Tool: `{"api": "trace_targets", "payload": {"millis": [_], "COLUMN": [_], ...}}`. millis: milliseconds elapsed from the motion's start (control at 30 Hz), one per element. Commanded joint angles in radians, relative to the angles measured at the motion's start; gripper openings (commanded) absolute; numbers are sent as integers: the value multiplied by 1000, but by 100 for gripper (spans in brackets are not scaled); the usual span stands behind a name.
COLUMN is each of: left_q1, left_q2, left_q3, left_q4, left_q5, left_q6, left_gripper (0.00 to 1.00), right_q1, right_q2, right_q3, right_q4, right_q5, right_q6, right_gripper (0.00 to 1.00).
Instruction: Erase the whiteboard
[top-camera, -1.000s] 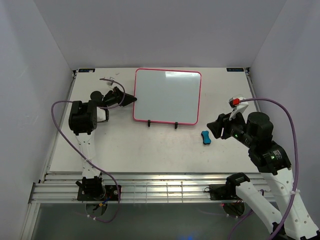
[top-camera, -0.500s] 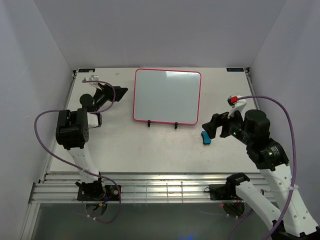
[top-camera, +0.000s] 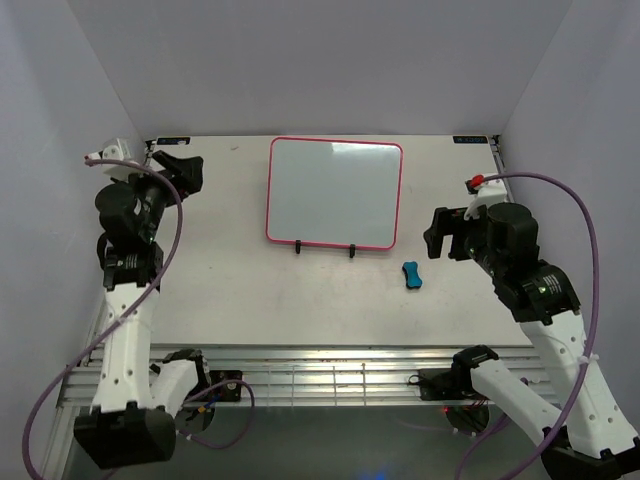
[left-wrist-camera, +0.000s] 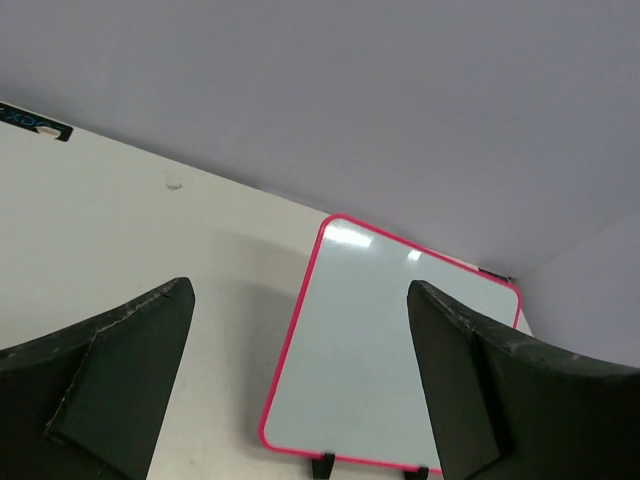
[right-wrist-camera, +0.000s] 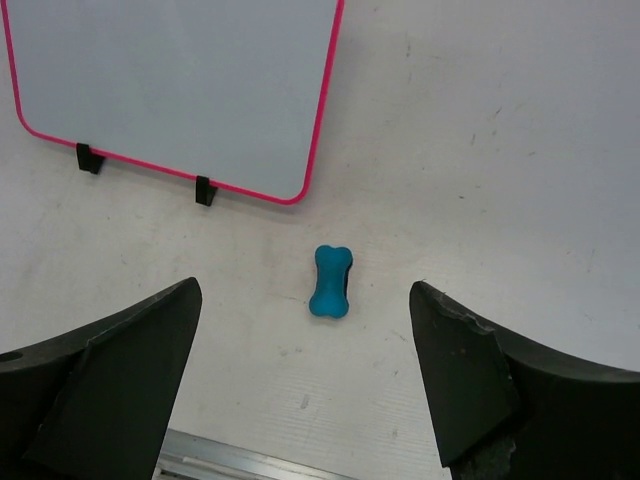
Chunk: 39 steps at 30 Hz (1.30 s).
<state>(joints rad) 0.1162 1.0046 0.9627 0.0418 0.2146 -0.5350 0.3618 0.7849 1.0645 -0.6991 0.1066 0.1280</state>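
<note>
Overhead view of a white tabletop (top-camera: 250, 300) with a robot arm at each side. The whiteboard (top-camera: 335, 193), glossy white in a thin pink-red frame, sits toward 12 o'clock from the tabletop's middle. Two black tips of a wire stand (top-camera: 298, 246) poke out at its near edge. No writing shows on the board; only pale glare lies along its far edge.

A small blue bone-shaped eraser (top-camera: 411, 274) lies alone on the tabletop at about 4 o'clock from the board, just off its near right corner, touching nothing. The left claw (top-camera: 183, 170) is raised at 9 o'clock from the board, well apart from it, spread wide with nothing between its fingers. The right claw (top-camera: 440, 232) hangs near the eraser, at about 1 o'clock from it, also spread wide and empty.

The wiping looks finished, but the glare could hide faint marks and leave the job incomplete. If a claw goes back in, a brush against the frame could slide or tip the board on its stand. An off-centre pinch could also squirt the small rounded eraser away.
</note>
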Motion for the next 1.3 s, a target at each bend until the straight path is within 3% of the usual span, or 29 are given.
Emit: {"api": "trace_targets", "payload": {"millis": [0, 67, 167, 400, 767, 1267], "left_q1": [-7, -13, -149, -250, -257, -256], "left_q2": [-166, -236, -375, -540, -594, -613], "left_q3": [57, 64, 54, 54, -19, -81], "left_q4": [-449, -500, -602, -729, -727, -666], "left_q5": [-32, 22, -138, -425, -465, -472], "left_q6": [130, 215, 285, 372, 297, 302], "left_gripper": [98, 98, 98, 98, 98, 98], "right_q1": [-1, -1, -1, -1, -1, -1], "right_q2": [-53, -76, -114, -202, -248, -234], "right_q3": [74, 83, 95, 88, 54, 20], "right_q4": [-37, -65, -120, -166, -149, -128], "right_q5": [122, 172, 231, 263, 257, 252], "right_q6": [-21, -21, -13, -11, -14, -18], "right_gripper": [90, 90, 90, 90, 90, 90]}}
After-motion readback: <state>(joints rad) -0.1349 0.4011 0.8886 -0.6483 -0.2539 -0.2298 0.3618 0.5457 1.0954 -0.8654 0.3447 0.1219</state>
